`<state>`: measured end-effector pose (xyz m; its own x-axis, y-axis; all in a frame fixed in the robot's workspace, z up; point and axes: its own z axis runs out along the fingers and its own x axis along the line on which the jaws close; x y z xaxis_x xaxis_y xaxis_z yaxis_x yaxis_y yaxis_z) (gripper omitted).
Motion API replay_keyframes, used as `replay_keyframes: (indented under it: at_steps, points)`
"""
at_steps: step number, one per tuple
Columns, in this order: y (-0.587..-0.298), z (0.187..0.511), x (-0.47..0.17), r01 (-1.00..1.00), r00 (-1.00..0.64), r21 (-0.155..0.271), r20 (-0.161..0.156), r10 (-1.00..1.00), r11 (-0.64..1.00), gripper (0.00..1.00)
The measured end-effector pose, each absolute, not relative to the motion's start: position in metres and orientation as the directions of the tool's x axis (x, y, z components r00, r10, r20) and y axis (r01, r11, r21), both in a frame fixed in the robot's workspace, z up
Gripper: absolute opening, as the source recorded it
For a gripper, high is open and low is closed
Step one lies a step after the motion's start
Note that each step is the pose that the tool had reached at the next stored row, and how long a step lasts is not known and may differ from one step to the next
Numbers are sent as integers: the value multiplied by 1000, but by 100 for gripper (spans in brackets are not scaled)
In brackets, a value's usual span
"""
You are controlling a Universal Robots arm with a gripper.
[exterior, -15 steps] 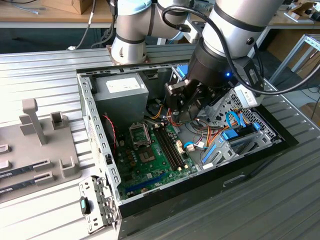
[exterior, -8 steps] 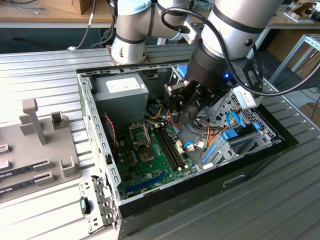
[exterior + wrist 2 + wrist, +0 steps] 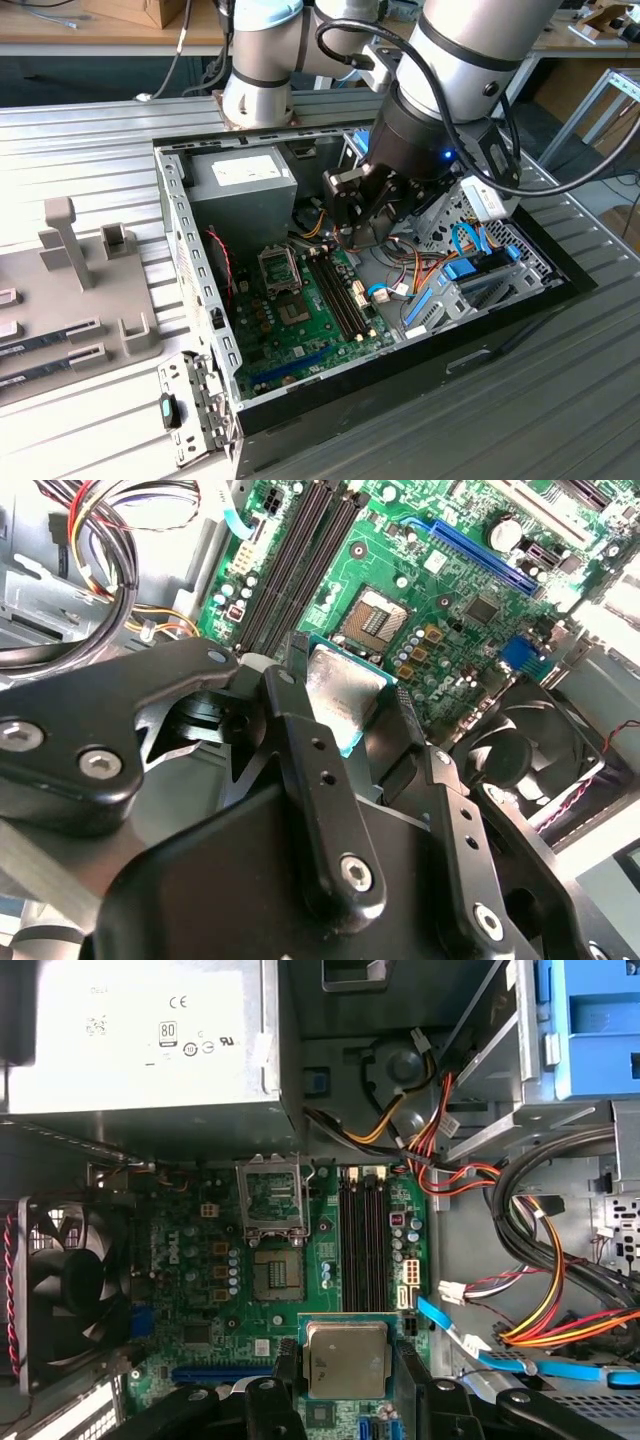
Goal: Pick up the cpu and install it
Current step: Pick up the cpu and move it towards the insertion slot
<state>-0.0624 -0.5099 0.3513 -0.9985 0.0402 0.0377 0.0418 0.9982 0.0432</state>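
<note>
Hand [image 3: 347, 1364] pinching one cpu [image 3: 346, 1356].
Two fingers [image 3: 286, 1362] clamp the chip's opposite edges, holding it above the green board [image 3: 225, 1338] inside the open case [image 3: 180, 230]. One bare socket [image 3: 277, 1273] lies near; one fan [image 3: 68, 1290] sits beyond.

Dull silver-grey metal top with thin green board edge: cpu [image 3: 346, 1358], over the motherboard [image 3: 325, 1250]. Glossy green laminate: motherboard. Smooth matt black: fingers [image 3: 286, 1362] of the gripper [image 3: 346, 1365]. Bright metal: socket frame [image 3: 272, 1192] on the motherboard. Matt grey sheet metal: power supply casing [image 3: 140, 1050] beside the motherboard.
</note>
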Motion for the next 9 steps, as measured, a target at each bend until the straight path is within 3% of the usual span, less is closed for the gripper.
replay_keyframes:
  at_steps: [9]
  points:
    - [-510, 348, -64, 42, -998, 43, 38, 40, 998, 47]
